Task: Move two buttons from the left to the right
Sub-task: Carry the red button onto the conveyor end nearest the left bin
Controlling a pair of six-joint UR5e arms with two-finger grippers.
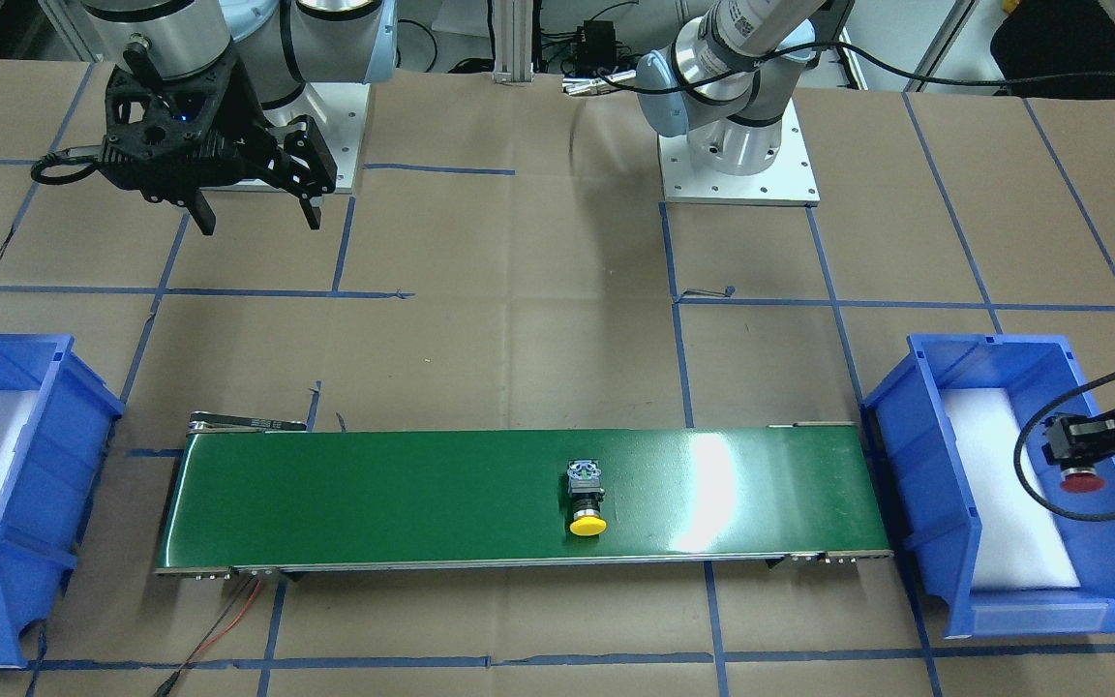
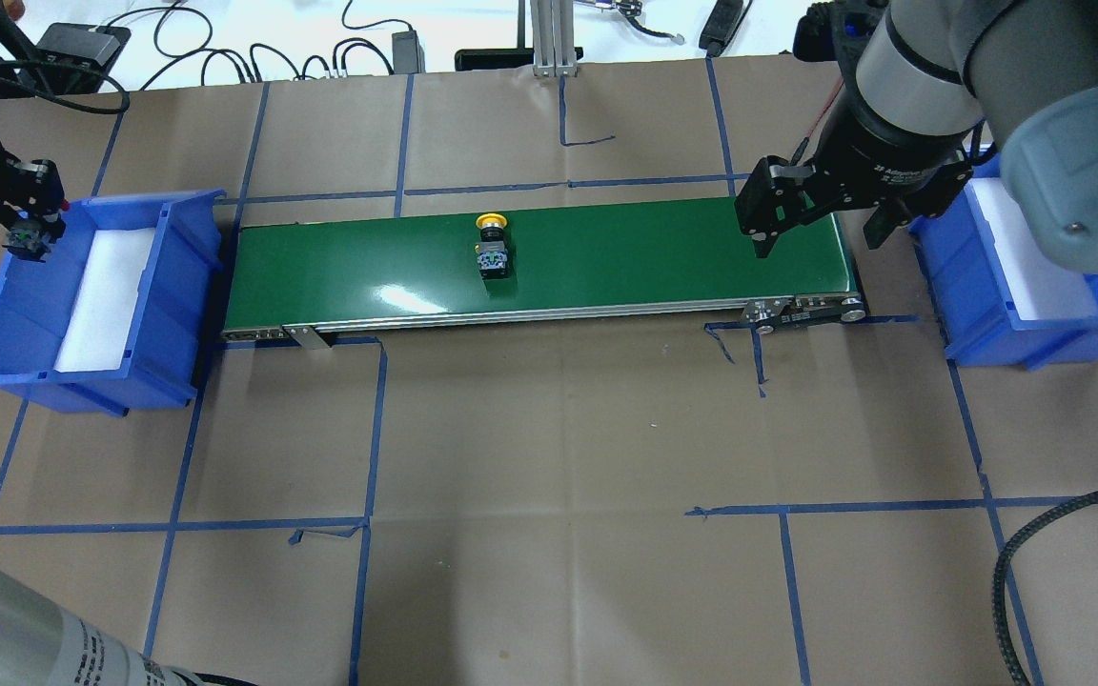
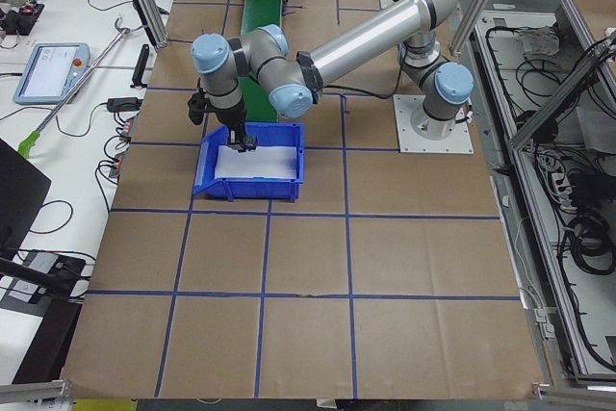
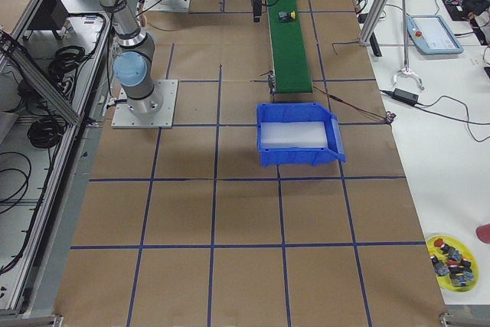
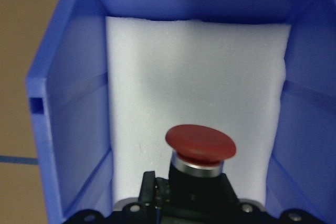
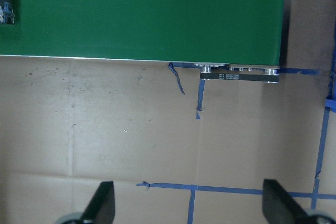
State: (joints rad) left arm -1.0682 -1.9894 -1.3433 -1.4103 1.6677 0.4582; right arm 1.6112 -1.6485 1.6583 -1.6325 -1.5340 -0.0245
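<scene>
Over at the left blue bin [image 1: 964, 503], the left gripper [image 1: 1072, 453] is clamped on the red button [image 5: 200, 142], its cap out above the white foam liner [image 5: 157, 77]. Midway along the green conveyor belt [image 1: 374, 494], the yellow button [image 1: 587, 499] lies on its side. The right gripper [image 1: 259, 223] hangs above the tabletop [image 1: 519, 339] near the belt's right end, jaws spread wide, nothing between them.

Arms [image 3: 366, 34]: silver tubes, pale-blue joint caps.
Right pincer [image 1: 258, 225]: black, skeletal frame, blue light.
Cables [image 2: 1001, 591]: black, looped.
Bases [image 1: 780, 179]: white bolted plates.
</scene>
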